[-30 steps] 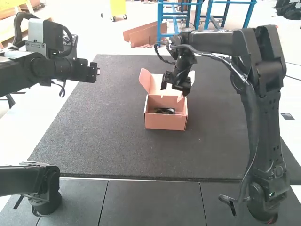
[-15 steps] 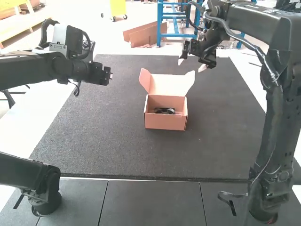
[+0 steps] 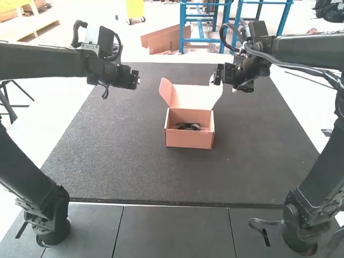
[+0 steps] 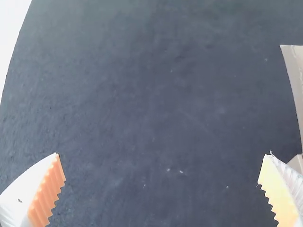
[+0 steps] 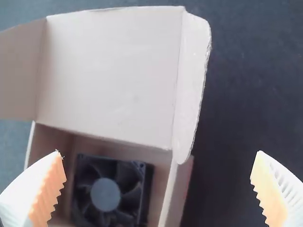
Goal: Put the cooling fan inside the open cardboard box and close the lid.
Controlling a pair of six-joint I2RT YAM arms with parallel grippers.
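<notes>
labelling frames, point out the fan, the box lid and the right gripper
cooling fan (image 5: 105, 194), right wrist view, centre hub
box lid (image 5: 109, 75), right wrist view, inner face
right gripper (image 5: 157, 152), right wrist view, midway between fingertips

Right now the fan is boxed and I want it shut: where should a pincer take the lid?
Take its free top edge from the far side: the lid stands upright, hinged at the rear wall of the box, so pushing forward folds it over the fan.
</notes>
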